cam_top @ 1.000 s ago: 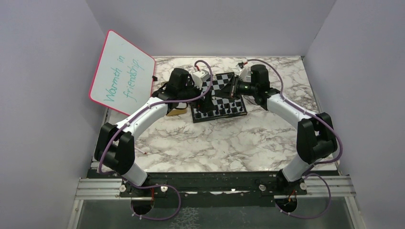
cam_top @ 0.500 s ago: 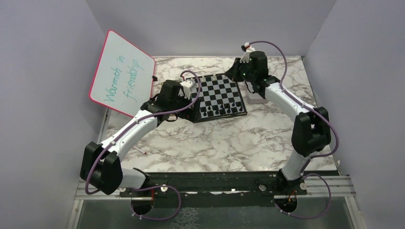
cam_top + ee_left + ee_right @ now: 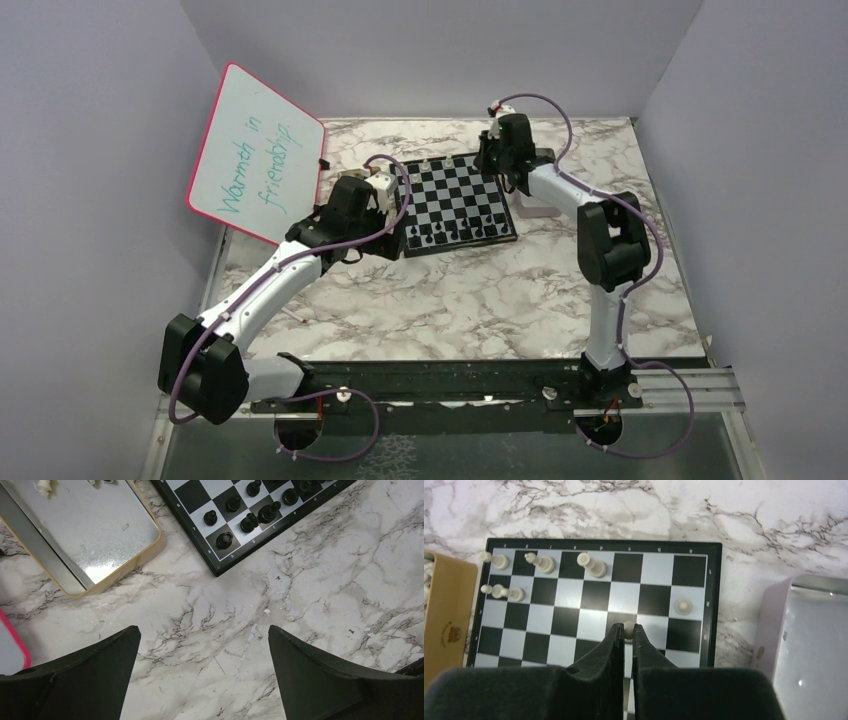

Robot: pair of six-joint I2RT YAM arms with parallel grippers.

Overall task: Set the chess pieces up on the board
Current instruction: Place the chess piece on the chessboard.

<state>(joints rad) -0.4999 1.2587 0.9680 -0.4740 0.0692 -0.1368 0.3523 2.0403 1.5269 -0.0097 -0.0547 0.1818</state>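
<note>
Left gripper was noted spread wide over bare marble table, just off the board corner where black pieces stood. Right gripper was pinched on a pale piece over mid-board squares, inside the rim.

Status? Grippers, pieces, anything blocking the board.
Left gripper open, empty, over bare marble table beside the board. Right gripper shut on a pale piece over the board. Nearest pale pawn stands apart; nothing blocking.
</note>
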